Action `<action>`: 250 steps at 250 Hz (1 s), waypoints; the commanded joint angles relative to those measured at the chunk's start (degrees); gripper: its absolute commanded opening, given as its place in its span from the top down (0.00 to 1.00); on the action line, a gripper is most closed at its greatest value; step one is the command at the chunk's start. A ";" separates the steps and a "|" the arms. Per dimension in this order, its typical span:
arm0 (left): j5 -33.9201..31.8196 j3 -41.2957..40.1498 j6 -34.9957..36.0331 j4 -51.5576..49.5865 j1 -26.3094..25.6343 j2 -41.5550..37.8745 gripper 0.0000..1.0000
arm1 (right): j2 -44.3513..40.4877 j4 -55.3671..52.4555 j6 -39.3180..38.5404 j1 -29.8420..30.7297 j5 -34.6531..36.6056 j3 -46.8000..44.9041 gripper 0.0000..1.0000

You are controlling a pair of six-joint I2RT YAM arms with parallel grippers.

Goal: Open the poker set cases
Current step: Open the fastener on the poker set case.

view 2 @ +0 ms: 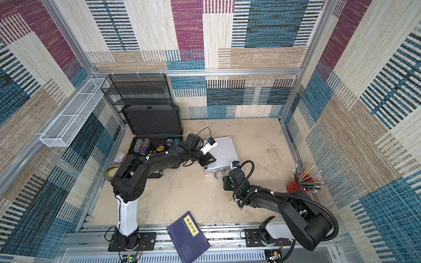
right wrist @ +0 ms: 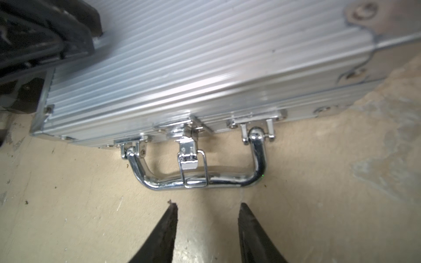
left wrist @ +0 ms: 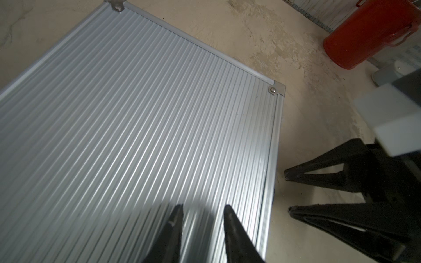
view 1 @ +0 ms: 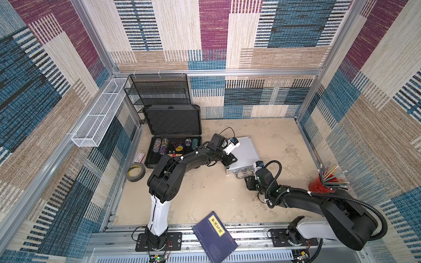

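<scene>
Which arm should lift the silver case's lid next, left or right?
Probably right: the right pincer, open, faces the silver case's front, just short of its hanging latch and handle. The left pincer is over the ribbed top, not at the front.

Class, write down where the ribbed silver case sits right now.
In both top views the silver case lies flat mid-table, just right of the open dark case, with the red pencil cup farther right.

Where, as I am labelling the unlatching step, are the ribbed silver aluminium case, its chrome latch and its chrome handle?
Ribbed silver aluminium case [left wrist: 136, 125]: left wrist view, middle of the ribbed lid.
Chrome latch [right wrist: 188, 159]: right wrist view, on its clasp plate.
Chrome handle [right wrist: 258, 157]: right wrist view, on one side leg.
</scene>
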 commanded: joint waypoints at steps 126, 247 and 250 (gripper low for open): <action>-5.05 0.45 -1.00 -9.18 0.33 -1.42 0.64 | -6.25 -8.05 -4.90 -11.67 -5.22 9.30 0.40; -9.91 -6.10 -7.43 -9.35 4.30 -18.59 0.44 | 11.07 -14.60 -14.66 -23.20 -17.92 28.66 0.32; -9.55 -6.49 -7.87 -9.16 4.56 -18.82 0.43 | 11.63 -14.71 -14.84 -23.35 -18.03 29.02 0.32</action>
